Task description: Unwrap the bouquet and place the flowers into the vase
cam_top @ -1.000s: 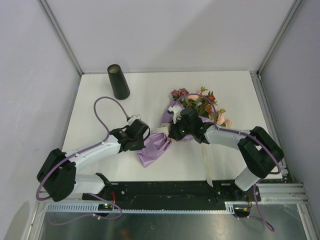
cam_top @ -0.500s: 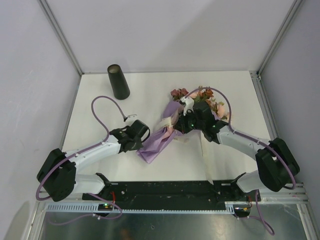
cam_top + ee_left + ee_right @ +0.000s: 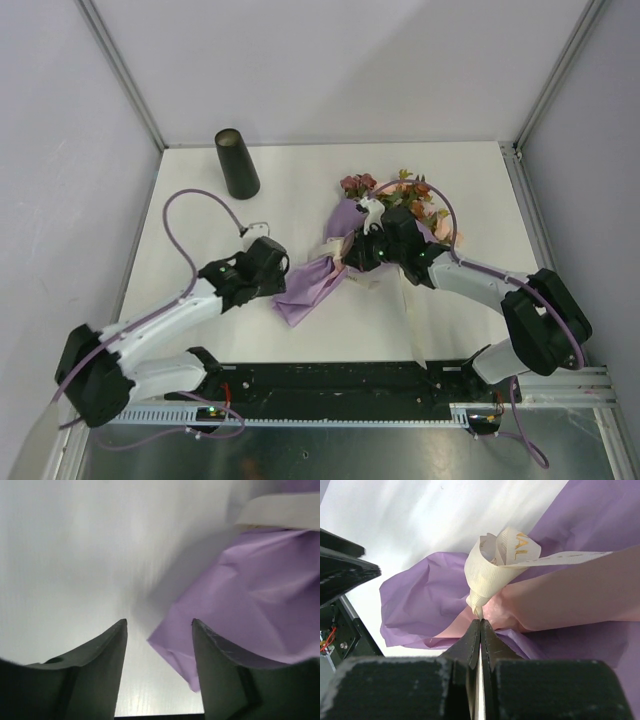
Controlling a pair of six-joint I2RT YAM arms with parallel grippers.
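Note:
The bouquet (image 3: pixel 385 225) lies on the white table right of centre, its flowers (image 3: pixel 405 200) pointing to the far right. Its lilac wrapping paper (image 3: pixel 308 288) trails toward the near left. My right gripper (image 3: pixel 480 621) is shut on the tip of the cream ribbon (image 3: pixel 500 560), which loops up from the pink inner paper (image 3: pixel 570 595). My left gripper (image 3: pixel 159 622) stands open just left of the lilac paper's corner (image 3: pixel 240 605), with that corner showing between its fingers. The black vase (image 3: pixel 237 163) stands upright at the far left.
A loose tail of cream ribbon (image 3: pixel 411 318) runs toward the table's near edge. Side walls and metal frame posts (image 3: pixel 120 70) close in the table. My left arm's cable (image 3: pixel 185 225) loops above the table, between that arm and the vase.
My left gripper has opened, let go of the lilac paper and risen a little. My right gripper, still shut on the ribbon, rose toward the flowers and then eased slightly left.

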